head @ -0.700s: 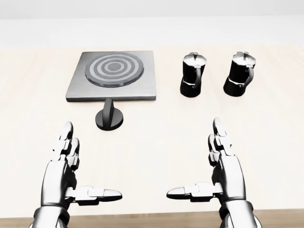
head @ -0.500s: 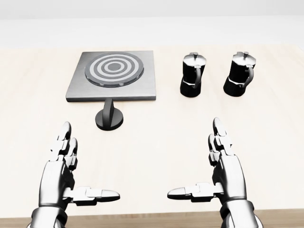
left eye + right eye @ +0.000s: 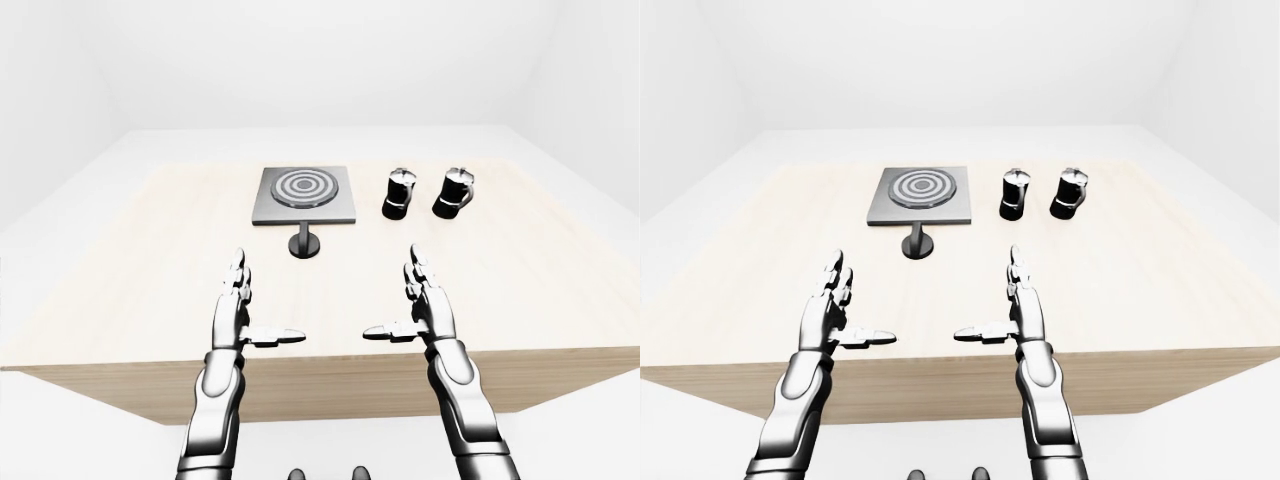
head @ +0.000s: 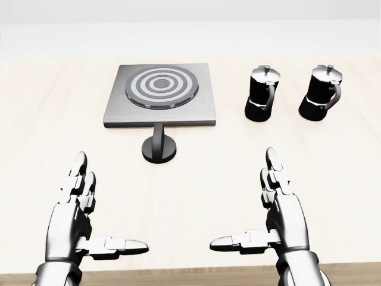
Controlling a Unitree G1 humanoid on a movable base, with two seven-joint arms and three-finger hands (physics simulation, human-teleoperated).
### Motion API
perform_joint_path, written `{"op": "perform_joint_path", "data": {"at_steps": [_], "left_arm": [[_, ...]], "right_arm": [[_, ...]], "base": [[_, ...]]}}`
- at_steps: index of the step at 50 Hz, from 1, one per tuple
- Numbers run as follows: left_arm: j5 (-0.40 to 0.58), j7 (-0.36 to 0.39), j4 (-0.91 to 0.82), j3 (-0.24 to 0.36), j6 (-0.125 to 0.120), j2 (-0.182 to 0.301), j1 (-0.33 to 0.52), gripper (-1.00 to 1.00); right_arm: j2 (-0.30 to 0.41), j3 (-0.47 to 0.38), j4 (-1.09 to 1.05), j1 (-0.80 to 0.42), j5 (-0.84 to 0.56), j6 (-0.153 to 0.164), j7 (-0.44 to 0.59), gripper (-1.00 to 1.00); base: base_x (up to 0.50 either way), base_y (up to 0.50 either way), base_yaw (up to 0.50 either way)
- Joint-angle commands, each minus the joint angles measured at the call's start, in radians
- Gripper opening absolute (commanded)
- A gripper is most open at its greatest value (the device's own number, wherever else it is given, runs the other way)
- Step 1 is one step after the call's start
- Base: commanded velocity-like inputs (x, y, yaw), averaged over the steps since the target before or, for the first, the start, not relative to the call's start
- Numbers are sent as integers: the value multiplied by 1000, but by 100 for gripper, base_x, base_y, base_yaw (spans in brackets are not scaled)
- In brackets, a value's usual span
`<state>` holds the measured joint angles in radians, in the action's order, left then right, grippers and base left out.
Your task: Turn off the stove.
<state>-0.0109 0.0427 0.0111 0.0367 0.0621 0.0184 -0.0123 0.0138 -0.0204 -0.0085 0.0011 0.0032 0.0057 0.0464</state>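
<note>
Both robot hands [image 4: 89, 223] [image 4: 271, 223] hover open near the front edge of the table.

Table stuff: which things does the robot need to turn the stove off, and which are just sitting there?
Needed for the job:
- stove, the grey plate with rings
- black knob, just below the stove in the head view
- left robot hand and right robot hand, both open and touching nothing

Just sitting there:
- two black coffee pots, right of the stove
</note>
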Motion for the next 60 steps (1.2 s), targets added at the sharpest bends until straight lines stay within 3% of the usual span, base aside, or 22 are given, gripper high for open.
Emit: {"op": "perform_joint_path", "data": {"at_steps": [1,8,12,18,21,27,31,33,39,42,47,51,55,60], "left_arm": [[2,2,9,0,14,0,0,100],[3,3,7,-1,18,0,-4,100],[0,5,-9,-1,8,0,-9,100],[2,6,-9,-3,11,-1,-11,100],[3,5,12,-1,23,0,-2,100],[2,5,-2,-2,14,0,-8,100],[3,6,13,-1,23,0,-3,100],[4,6,-8,-4,11,-1,-11,100],[5,5,0,-3,12,-1,-7,100],[3,7,-2,-2,9,-1,-8,100],[3,7,19,-1,22,0,-1,100],[1,7,0,-2,8,-1,-7,100],[-1,10,15,0,15,1,0,100],[-4,11,-11,0,-8,1,-7,100]], "right_arm": [[0,1,-5,0,0,3,3,100],[-1,-2,-3,1,10,0,6,100],[0,-2,5,-2,12,0,8,100],[0,-3,2,-1,16,2,8,100],[0,-3,3,-2,18,4,9,100],[0,-4,9,-3,20,-1,10,100],[0,-3,7,-3,20,4,9,100],[0,-4,11,-3,19,1,9,100],[0,-4,14,-5,20,4,8,100],[2,-6,32,-9,20,-9,11,100],[2,-6,28,-9,15,-5,7,100],[2,-6,25,-9,16,-2,6,100],[2,-9,34,-11,18,-7,3,100],[2,-5,30,-11,13,-1,2,100]], "base": [[1,23,0],[1,22,0],[1,22,0],[1,22,0],[1,18,0],[6,2,0],[17,0,0],[19,0,0],[19,0,0],[20,0,0],[20,0,0],[20,0,0],[20,5,0],[20,15,0]]}}
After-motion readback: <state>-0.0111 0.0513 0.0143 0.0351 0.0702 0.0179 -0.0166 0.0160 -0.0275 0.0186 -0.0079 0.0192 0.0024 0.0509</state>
